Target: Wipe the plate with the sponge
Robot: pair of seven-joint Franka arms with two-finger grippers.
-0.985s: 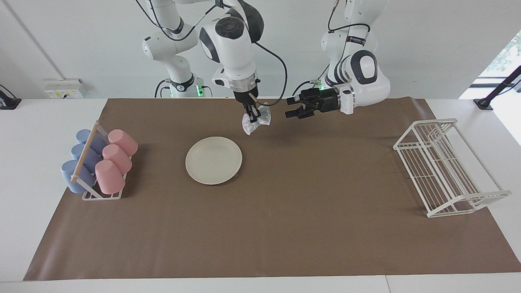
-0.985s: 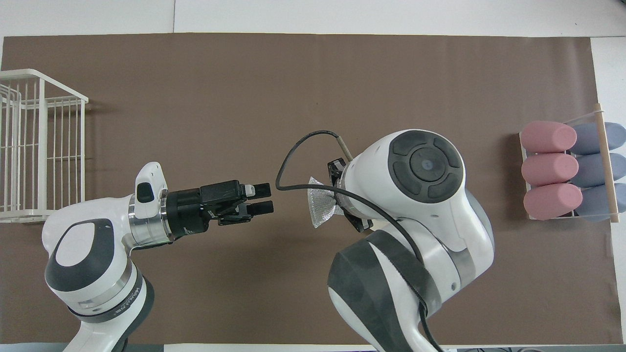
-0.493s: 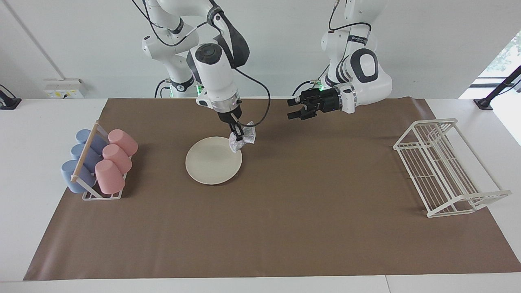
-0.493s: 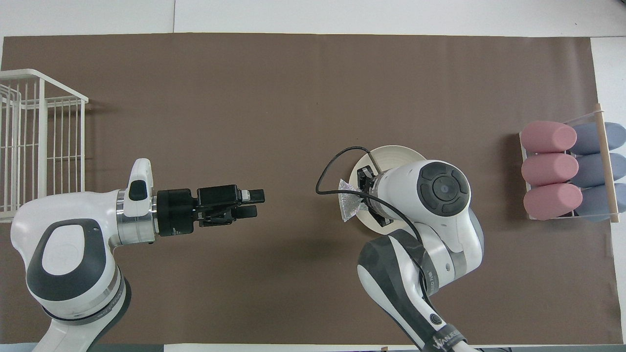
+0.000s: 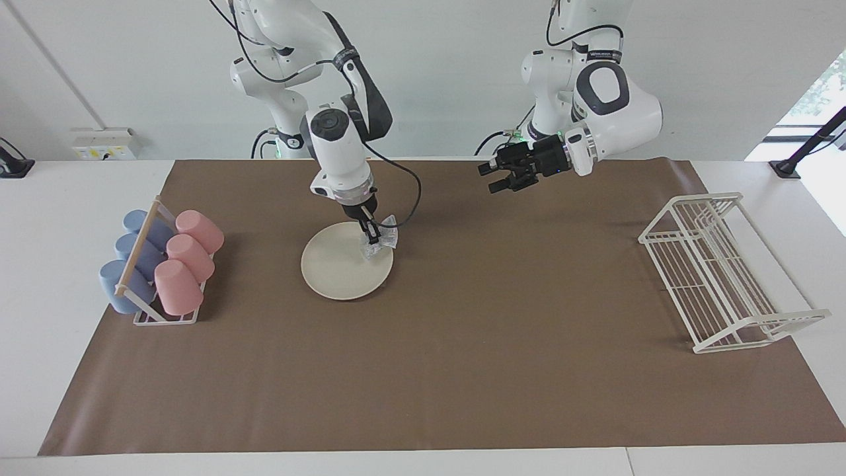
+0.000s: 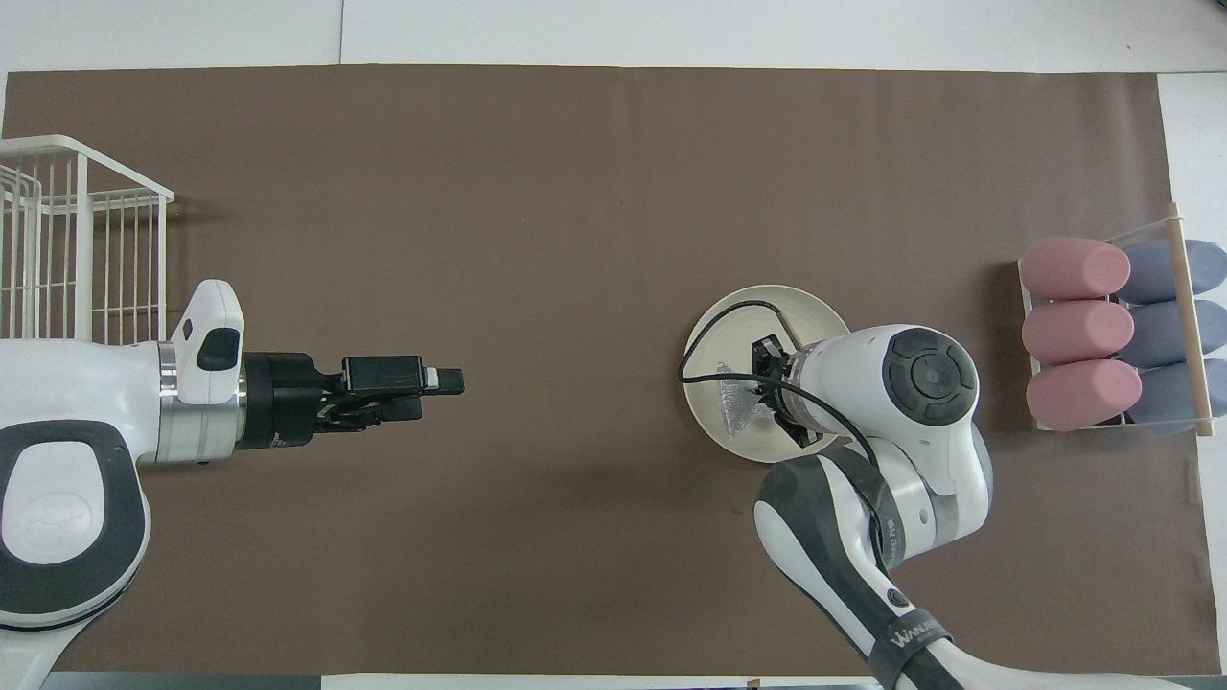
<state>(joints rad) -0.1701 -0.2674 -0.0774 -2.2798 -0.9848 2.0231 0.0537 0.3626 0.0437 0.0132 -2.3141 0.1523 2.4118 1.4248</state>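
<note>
The cream-white plate (image 5: 340, 271) (image 6: 738, 326) lies flat on the brown mat, toward the right arm's end of the table. My right gripper (image 5: 371, 236) (image 6: 767, 402) is shut on the silvery sponge (image 5: 378, 244) (image 6: 736, 407) and holds it down over the plate's edge on the side toward the left arm; the sponge looks to be touching the plate. The right arm's wrist covers part of the plate in the overhead view. My left gripper (image 5: 494, 178) (image 6: 443, 388) hangs open and empty over the mat near the robots, well apart from the plate.
A small rack (image 5: 142, 284) (image 6: 1184, 316) with pink (image 5: 188, 254) and blue cups (image 5: 125, 274) stands at the right arm's end of the mat. A white wire dish rack (image 5: 720, 271) (image 6: 77, 278) stands at the left arm's end.
The right gripper has carried the sponge down and toward the cup rack onto the plate's edge. The left arm has drawn back toward its base, its gripper still open.
</note>
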